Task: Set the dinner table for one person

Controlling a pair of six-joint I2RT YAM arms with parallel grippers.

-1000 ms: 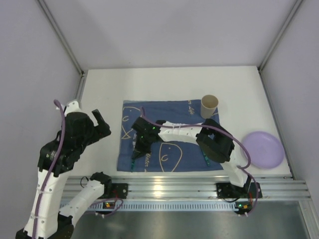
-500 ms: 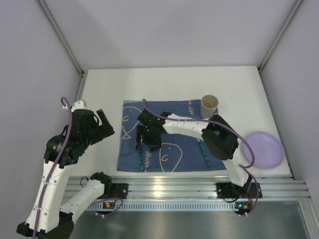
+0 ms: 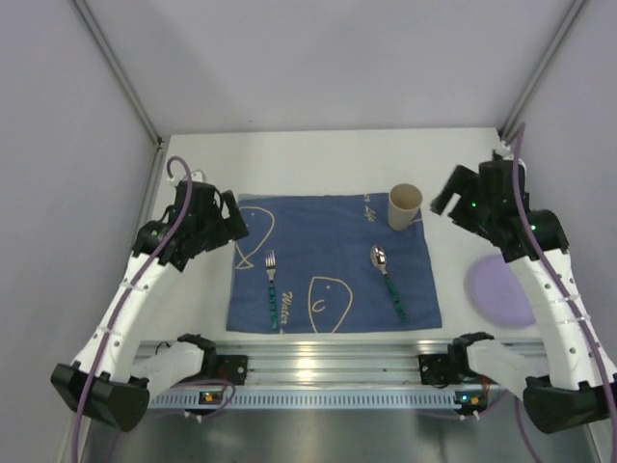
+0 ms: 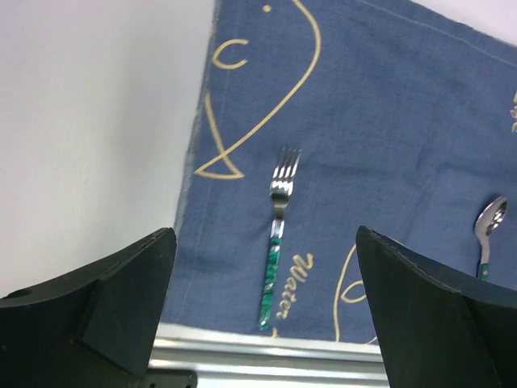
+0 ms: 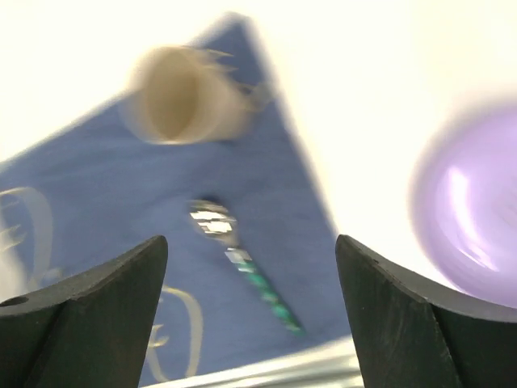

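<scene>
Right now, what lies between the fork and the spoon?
Only bare blue cloth with a line drawing, seen in the top view; no object sits between the fork and the spoon.

L arm arcs up from its base, wrist angled inward; L gripper has fingers spread wide, holding nothing. R arm mirrors it on opp. side; R gripper likewise spread wide, holding nothing.

dinner table bears cloth, plate
</scene>
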